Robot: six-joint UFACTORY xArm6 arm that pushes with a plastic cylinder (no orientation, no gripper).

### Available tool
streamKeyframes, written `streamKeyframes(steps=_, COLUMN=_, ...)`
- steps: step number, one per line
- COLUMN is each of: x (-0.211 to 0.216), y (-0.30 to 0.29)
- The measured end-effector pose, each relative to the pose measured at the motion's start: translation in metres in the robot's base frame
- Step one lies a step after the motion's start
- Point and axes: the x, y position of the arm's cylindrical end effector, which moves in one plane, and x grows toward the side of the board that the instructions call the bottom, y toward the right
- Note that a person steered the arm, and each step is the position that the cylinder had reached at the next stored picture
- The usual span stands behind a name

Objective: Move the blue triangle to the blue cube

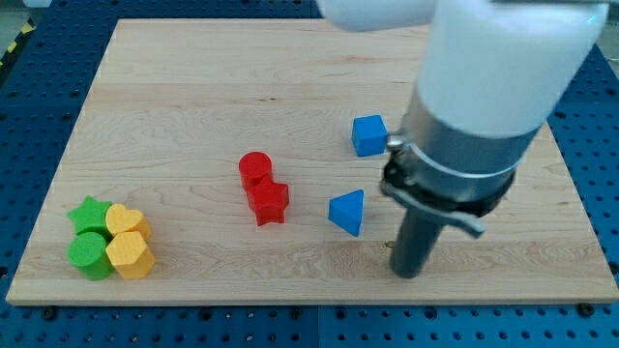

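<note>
The blue triangle [347, 212] lies below the blue cube [368, 134], apart from it. Our tip [407, 275] rests bare, holding nothing, at the triangle's lower right. We judge the approach under way; next calls for pushing the triangle toward the view's top.

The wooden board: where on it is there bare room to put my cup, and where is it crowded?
Bare wood runs along the view's top of the board, above the red cylinder and blue cube. It is also bare between the red star and the green-and-yellow cluster. It is crowded around the blue triangle, with my tip at its lower right.
</note>
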Motion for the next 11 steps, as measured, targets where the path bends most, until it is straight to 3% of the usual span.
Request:
streamKeyframes(steps=1, x=-0.016, y=-0.029)
streamKeyframes(steps=2, x=-0.057, y=-0.029)
streamKeyframes(steps=3, x=-0.070, y=-0.029)
streamKeyframes(steps=5, x=-0.057, y=-0.066)
streamKeyframes(steps=7, x=-0.097, y=-0.055)
streamKeyframes(steps=8, x=-0.097, y=-0.055)
streamKeyframes(steps=9, x=-0.066, y=-0.054)
streamKeyframes(steps=11, x=-0.073, y=-0.028)
